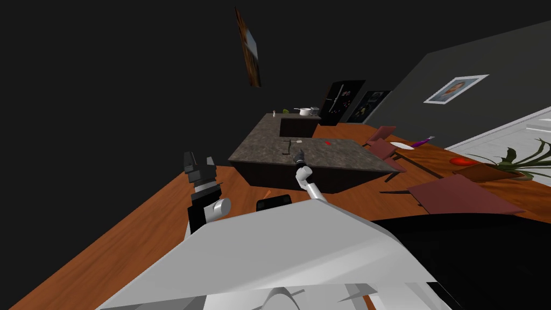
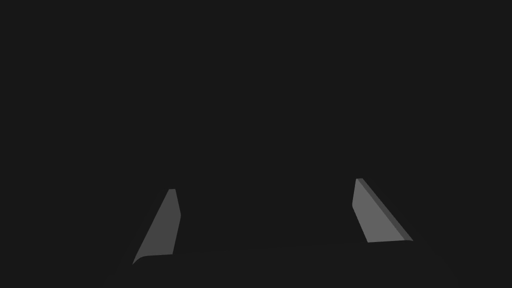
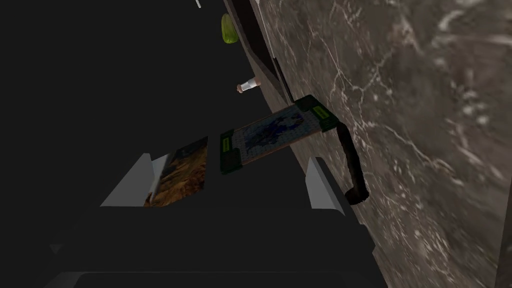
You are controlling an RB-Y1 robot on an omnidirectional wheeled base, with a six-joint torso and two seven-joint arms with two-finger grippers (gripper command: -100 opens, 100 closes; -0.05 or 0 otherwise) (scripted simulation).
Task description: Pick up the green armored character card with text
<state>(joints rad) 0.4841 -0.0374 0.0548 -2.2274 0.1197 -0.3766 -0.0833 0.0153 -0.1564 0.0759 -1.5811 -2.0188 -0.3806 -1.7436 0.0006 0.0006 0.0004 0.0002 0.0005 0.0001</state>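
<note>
Card with green ends (image 3: pixel 272 135) is seen on the marbled counter (image 3: pixel 400 125), just past the spread right gripper (image 3: pixel 225 192). Left gripper (image 1: pixel 199 164) is held spread too, frame centre-left.

right arm (image 1: pixel 311 185): white, dark joints | left tool (image 2: pixel 264 184) fingers (image 2: pixel 372 220): grey (blade-shaped)

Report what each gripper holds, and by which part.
Nothing is held. The right gripper is open, with the green-ended card ahead of it, ungripped; the left gripper is open and empty.
</note>
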